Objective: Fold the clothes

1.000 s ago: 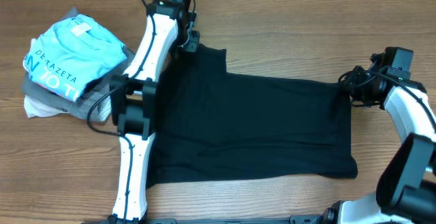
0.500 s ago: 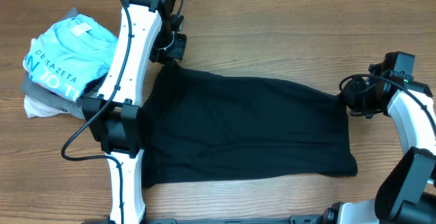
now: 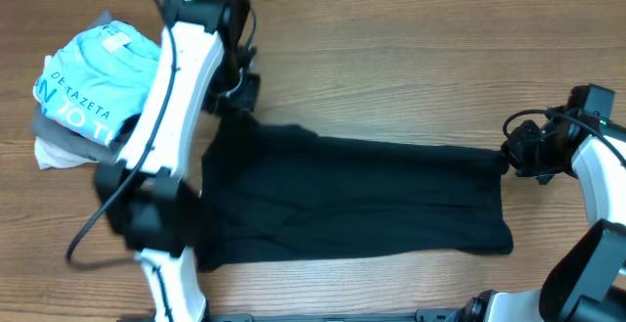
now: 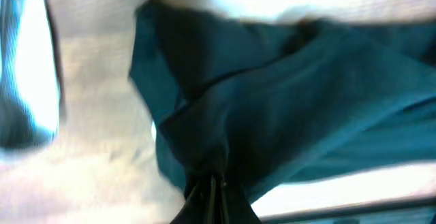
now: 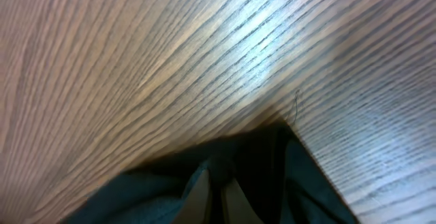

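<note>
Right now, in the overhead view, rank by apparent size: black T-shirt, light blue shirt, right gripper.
1. black T-shirt, spread out and by far the largest
2. light blue shirt, folded on the pile
3. right gripper, clearly the smallest, pinching the T-shirt's edge

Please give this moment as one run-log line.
left pincer: shut on plain black fabric T-shirt | right pincer: shut on same shirt | shirt: stretched between them
</note>
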`<state>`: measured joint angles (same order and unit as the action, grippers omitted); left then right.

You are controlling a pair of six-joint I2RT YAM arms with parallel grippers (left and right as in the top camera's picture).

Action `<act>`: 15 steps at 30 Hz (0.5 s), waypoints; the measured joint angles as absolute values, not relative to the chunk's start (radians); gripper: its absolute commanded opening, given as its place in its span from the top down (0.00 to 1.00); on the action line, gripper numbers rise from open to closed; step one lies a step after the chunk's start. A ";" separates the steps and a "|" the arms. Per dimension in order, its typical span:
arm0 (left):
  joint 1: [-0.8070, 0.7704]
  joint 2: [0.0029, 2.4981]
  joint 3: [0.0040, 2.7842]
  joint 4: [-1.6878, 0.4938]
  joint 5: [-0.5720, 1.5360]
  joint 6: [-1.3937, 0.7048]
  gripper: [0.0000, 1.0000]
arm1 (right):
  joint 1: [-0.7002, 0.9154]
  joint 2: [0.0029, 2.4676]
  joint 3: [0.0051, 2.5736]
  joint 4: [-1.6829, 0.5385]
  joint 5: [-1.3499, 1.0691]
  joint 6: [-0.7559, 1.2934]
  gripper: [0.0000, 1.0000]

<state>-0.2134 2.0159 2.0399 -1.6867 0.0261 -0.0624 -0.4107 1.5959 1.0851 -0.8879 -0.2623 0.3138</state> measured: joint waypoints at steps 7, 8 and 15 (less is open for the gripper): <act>-0.223 1.784 1.750 -1.643 0.025 -0.103 0.96 | -0.411 1.581 1.085 -1.002 -0.244 0.314 0.96; -0.223 1.769 1.705 -1.641 0.025 -0.106 0.96 | -0.411 1.581 1.085 -1.015 -0.242 0.313 0.96; -0.220 1.754 1.454 -1.600 0.022 -0.125 0.96 | -0.411 1.581 1.085 -1.114 -0.220 0.297 0.96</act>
<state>-0.2199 1.7542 1.4536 -1.6001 0.0223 -0.1253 -0.4110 1.5810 1.0851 -1.1137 -0.2203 0.2966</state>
